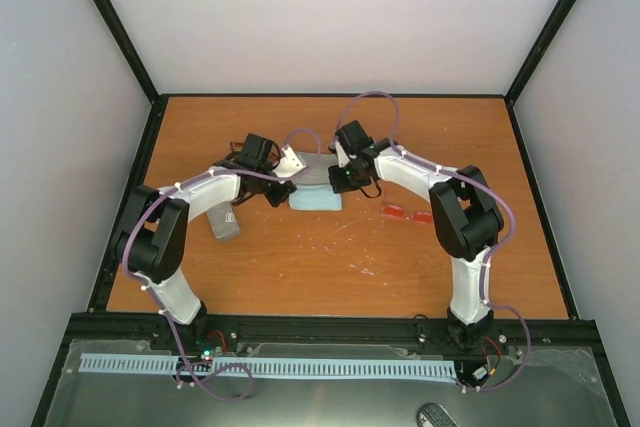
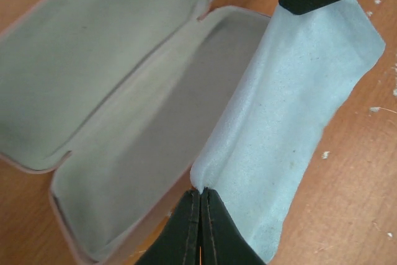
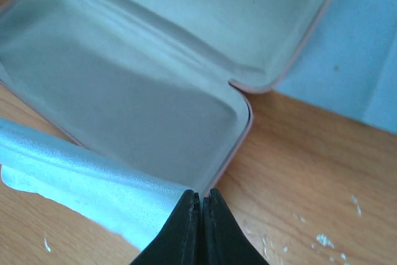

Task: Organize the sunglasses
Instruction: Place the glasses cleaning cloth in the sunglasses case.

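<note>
The red-orange sunglasses (image 1: 408,214) lie on the table to the right of centre, apart from both grippers. At the table's middle a pink case (image 2: 118,110) stands open, its pale lining bare. A light blue cloth (image 2: 298,122) stretches along the case's front edge. My left gripper (image 2: 203,190) is shut on one corner of this cloth. My right gripper (image 3: 200,193) is shut on the opposite corner, beside the case's rim (image 3: 242,134). In the top view the two grippers (image 1: 282,190) (image 1: 345,179) face each other over the cloth (image 1: 315,201).
A grey closed case (image 1: 226,223) lies under the left forearm. A second light blue cloth (image 3: 366,54) lies behind the pink case. Black rails (image 1: 130,197) edge the wooden table. White crumbs (image 1: 365,267) dot the wood in front.
</note>
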`<act>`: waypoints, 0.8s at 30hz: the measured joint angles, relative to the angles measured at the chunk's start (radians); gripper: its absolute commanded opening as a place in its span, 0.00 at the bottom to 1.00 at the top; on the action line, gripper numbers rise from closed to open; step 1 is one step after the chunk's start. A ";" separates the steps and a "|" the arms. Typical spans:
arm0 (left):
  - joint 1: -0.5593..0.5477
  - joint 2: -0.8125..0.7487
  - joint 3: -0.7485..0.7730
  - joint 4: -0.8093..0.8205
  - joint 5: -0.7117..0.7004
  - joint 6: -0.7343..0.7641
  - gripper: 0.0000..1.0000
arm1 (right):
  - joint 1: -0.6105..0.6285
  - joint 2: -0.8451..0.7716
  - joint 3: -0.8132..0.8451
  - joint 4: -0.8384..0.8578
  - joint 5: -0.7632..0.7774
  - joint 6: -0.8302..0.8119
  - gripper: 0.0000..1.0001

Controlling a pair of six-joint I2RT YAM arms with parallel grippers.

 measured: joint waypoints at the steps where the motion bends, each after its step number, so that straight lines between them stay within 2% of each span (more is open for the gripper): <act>1: 0.010 0.000 0.005 -0.002 0.002 0.003 0.01 | 0.000 0.010 0.020 -0.003 0.000 -0.004 0.03; 12: 0.066 0.047 0.103 -0.021 0.026 0.031 0.00 | 0.001 0.116 0.188 -0.048 -0.011 -0.040 0.03; 24: 0.097 0.123 0.121 -0.028 0.055 0.048 0.01 | 0.000 0.234 0.317 -0.102 -0.018 -0.059 0.03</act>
